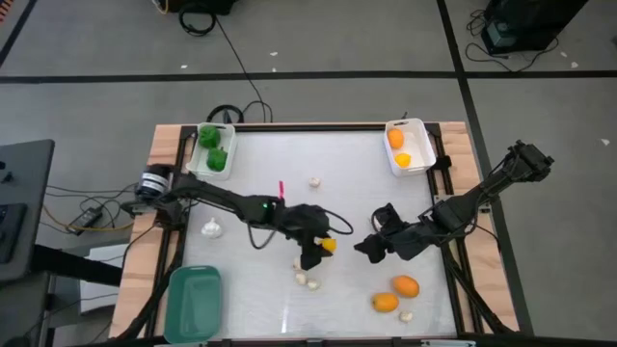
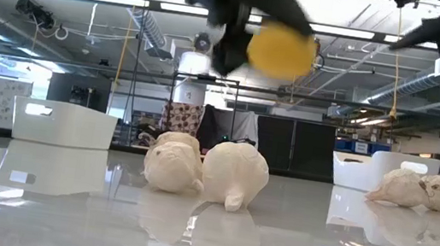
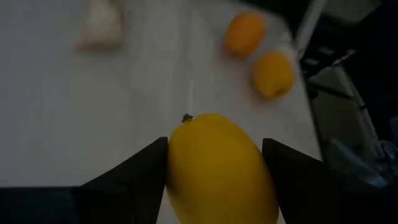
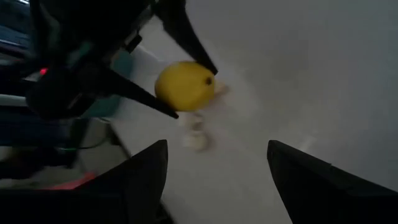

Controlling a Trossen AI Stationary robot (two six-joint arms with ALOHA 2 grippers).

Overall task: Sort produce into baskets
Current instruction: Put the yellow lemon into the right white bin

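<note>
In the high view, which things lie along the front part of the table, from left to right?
Teal bin → two whitish pieces → left pincer holding the yellow fruit → open right pincer → two orange fruits.

Both arms are dark, built of slim black links with bulkier joints. The left arm point(image 1: 227, 200) has a silvery cylindrical base at the table's left edge, a small green light midway and a black cable looping beside it. The right arm point(image 1: 482, 198) is all black, with wedge-shaped jaws
</note>
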